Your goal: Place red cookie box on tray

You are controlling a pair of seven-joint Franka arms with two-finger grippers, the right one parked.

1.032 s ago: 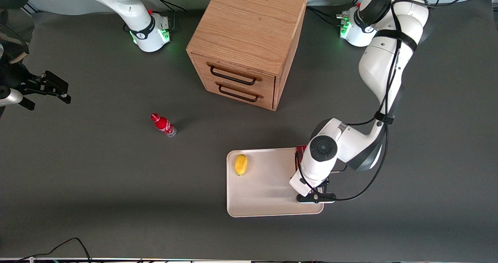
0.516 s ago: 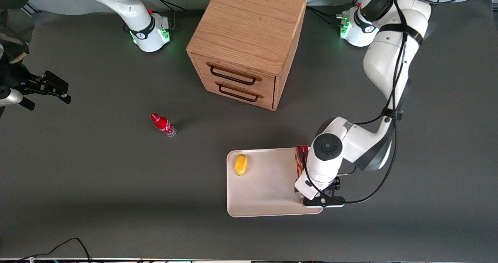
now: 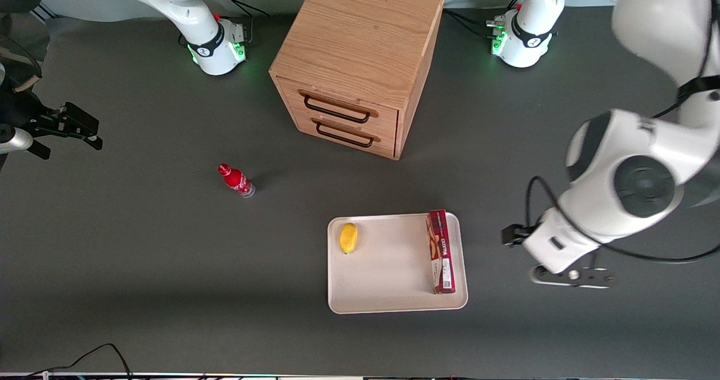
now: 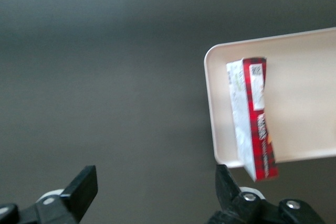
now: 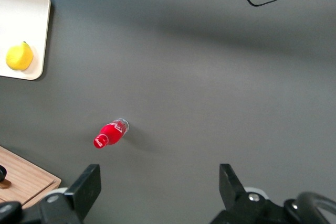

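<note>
The box (image 3: 441, 252) lies along the tray (image 3: 388, 279) edge, so the gripper (image 4: 152, 192) hangs spread and empty, well clear.

Showing white lettering along the red cookie box (image 3: 440, 252) lying on the tray (image 3: 388, 304), too small for reading. Carrying a white label patch with a code square, unreadable. Bearing white script on the small red bottle (image 3: 236, 180), illegible.

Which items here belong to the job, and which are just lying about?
Job: red cookie box lying on the tray; gripper, open, above bare table beside the tray.
Lying about: lemon on the tray, red bottle, wooden drawer cabinet.
</note>
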